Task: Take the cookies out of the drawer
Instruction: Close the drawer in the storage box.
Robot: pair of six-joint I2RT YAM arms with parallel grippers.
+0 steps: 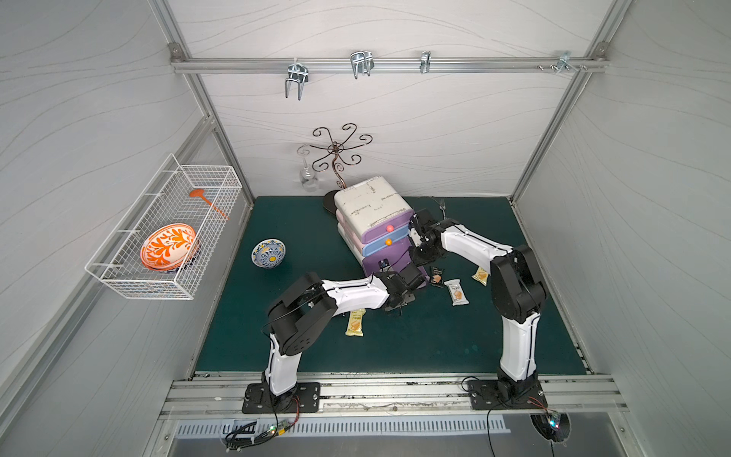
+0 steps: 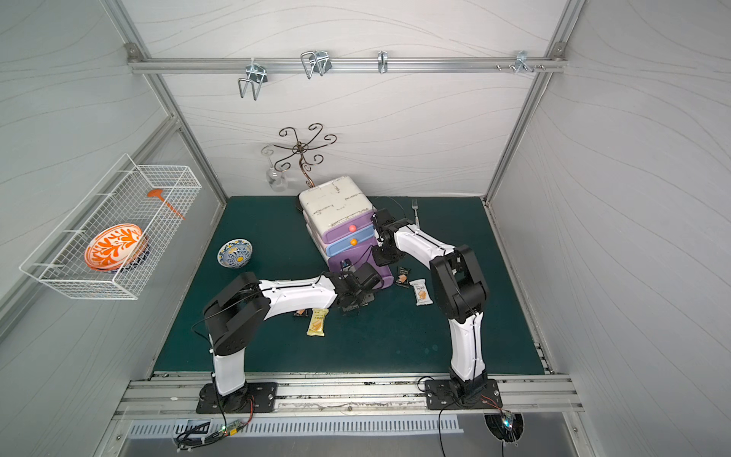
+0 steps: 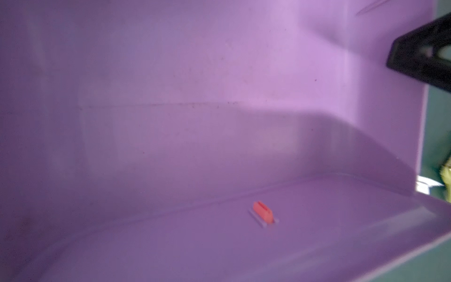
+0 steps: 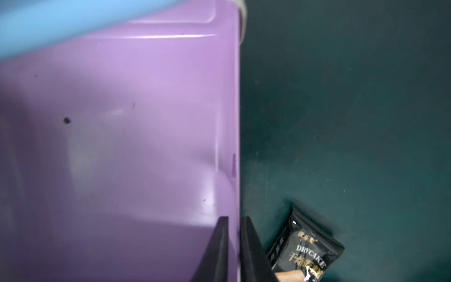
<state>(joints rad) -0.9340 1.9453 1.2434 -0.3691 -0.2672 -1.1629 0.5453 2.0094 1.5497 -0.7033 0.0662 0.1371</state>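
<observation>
Green table (image 1: 435, 348), white-walled cell. Your bottom purple drawer (image 1: 399, 259) stands pulled out of the drawer unit (image 1: 370, 205).

All cookies in view lie on the table, outside it:
- The black packet (image 1: 437, 276) and white packet (image 1: 457, 292) show in both top views.
- The yellow packet (image 1: 480, 275) by your right arm shows in a top view only.
- The pale yellow packet (image 1: 355, 322) lies by your left arm.
- A second black packet (image 2: 300, 313) peeks from under your left forearm in a top view.

Your left claw (image 1: 396, 305) sits closed at the drawer front, and I can't tell what it pinches. Only the right wrist view shows your right claw (image 4: 233, 219) slightly parted astride the drawer's side wall. The left wrist view shows the purple interior and an orange stub (image 3: 263, 214).
</observation>
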